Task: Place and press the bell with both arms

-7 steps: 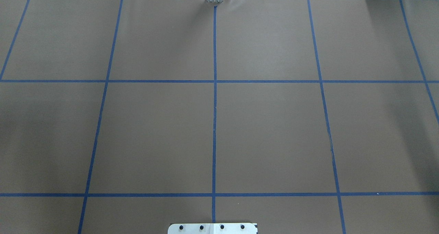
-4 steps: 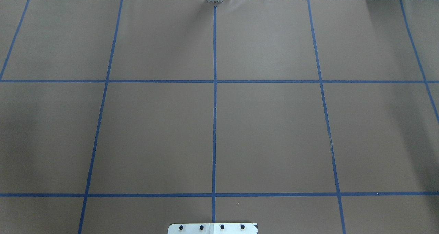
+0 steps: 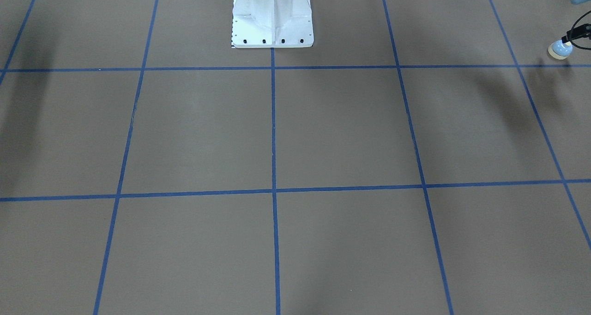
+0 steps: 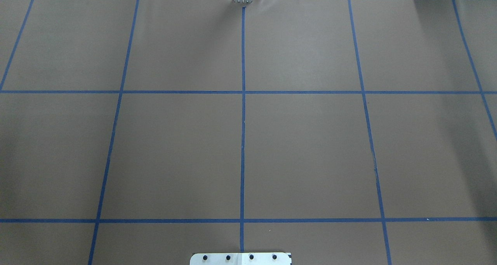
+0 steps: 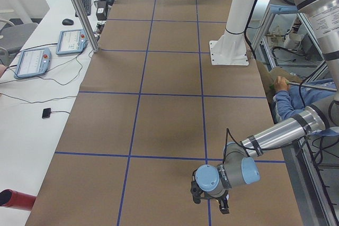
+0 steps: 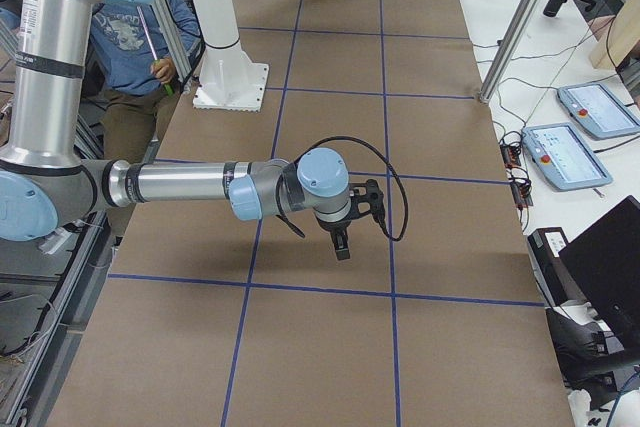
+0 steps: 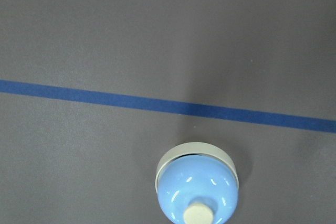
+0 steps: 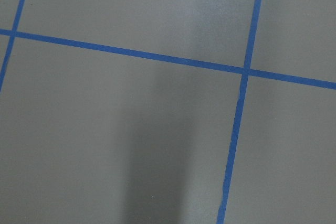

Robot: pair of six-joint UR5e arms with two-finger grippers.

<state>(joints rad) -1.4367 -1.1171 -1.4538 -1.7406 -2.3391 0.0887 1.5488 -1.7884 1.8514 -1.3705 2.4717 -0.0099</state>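
Observation:
The bell (image 3: pixel 560 50), a light-blue dome on a cream base, is at the far right edge of the front view, on my left side. The black tip of my left gripper (image 3: pixel 565 41) is at the bell's top and is wide open. In the left wrist view the bell (image 7: pixel 197 187) sits just below a blue tape line, and no fingers show. In the left side view my left gripper (image 5: pixel 212 200) points down and hides the bell. My right gripper (image 6: pixel 343 245) hangs over the table's middle, and it is open. The overhead view shows neither arm.
The white pedestal (image 3: pixel 272 15) stands at the table's near edge (image 4: pixel 240 258). A seated person in blue (image 5: pixel 296 101) is beside the table behind the robot. Teach pendants (image 5: pixel 32 62) and cables lie on the white bench along the far side.

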